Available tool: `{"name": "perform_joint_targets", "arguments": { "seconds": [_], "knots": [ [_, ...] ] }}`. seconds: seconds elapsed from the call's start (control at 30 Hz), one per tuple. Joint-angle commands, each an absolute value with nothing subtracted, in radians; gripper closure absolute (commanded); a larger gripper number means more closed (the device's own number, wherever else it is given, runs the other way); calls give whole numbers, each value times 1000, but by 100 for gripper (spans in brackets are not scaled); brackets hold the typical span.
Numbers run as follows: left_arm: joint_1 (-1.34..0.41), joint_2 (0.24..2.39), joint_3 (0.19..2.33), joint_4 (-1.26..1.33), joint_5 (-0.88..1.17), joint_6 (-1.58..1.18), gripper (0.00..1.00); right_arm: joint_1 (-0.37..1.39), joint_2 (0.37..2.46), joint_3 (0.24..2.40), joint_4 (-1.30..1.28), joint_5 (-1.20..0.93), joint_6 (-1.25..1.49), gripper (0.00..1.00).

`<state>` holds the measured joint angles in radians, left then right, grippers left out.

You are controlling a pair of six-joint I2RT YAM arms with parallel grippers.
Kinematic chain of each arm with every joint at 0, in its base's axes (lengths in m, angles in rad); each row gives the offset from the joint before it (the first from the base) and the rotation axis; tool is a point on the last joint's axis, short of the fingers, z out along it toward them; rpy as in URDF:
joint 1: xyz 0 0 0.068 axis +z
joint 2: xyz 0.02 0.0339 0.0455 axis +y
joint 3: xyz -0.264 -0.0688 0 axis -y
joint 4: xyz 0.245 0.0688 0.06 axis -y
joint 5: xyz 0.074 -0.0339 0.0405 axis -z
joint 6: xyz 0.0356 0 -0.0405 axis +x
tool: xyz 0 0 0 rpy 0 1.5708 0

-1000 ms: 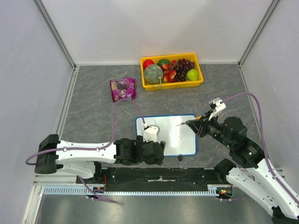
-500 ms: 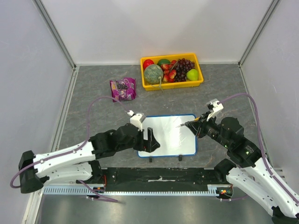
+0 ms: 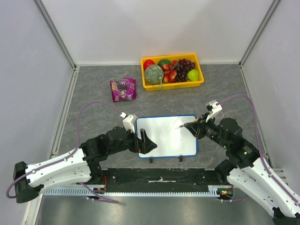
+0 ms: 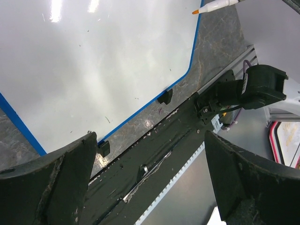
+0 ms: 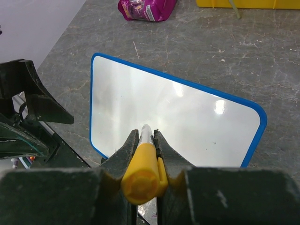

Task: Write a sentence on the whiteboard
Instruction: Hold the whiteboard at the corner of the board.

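Note:
The whiteboard (image 3: pixel 166 136) lies flat near the table's front, blue-rimmed, its white face bare apart from a few tiny specks. The sentence is not in view. My right gripper (image 3: pixel 194 127) hovers over the board's right part, shut on a white marker (image 5: pixel 143 161) with a yellow cap on its back end. The marker's orange tip (image 3: pixel 181 125) points left, over the board. My left gripper (image 3: pixel 144 140) stands wide open over the board's left near edge, nothing between its fingers (image 4: pixel 56 183). In the left wrist view the whiteboard (image 4: pixel 93 70) fills the upper left.
A yellow tray (image 3: pixel 172 85) of fruit stands at the back. A purple snack bag (image 3: pixel 123 89) lies left of it. The black base rail (image 3: pixel 159 176) runs just in front of the board. Grey walls close in both sides.
My left arm has risen a little over the board's left part, and its jaws have opened a little wider. The right arm with the marker has shifted only slightly.

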<state>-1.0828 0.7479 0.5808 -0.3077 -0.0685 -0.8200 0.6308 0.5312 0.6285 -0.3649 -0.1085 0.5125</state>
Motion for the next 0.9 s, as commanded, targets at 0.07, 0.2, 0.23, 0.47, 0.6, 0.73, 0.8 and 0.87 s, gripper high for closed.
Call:
{"name": "perform_joint_targets", "arguments": {
  "seconds": [0.07,0.2,0.23,0.47,0.6,0.73,0.8,0.87],
  "knots": [
    [-1069,784,601,-259,-38,-758,0,632,531,624,-321,-110,528,100],
    [-1068,816,612,-258,-20,-746,0,632,532,618,-318,-112,532,100],
    [-1065,822,612,-255,-14,-746,0,632,531,617,-316,-112,534,100],
    [-1061,859,612,-235,31,-755,1,632,529,604,-314,-110,529,100],
    [-1055,864,603,-213,41,-764,1,630,526,603,-318,-109,535,100],
    [-1052,867,600,-201,60,-758,1,632,512,594,-318,-104,552,100],
    [-1049,867,600,-201,61,-756,1,632,508,591,-318,-100,555,100],
    [-1045,865,601,-195,75,-752,1,632,512,591,-325,-94,555,100]
  ]
}}
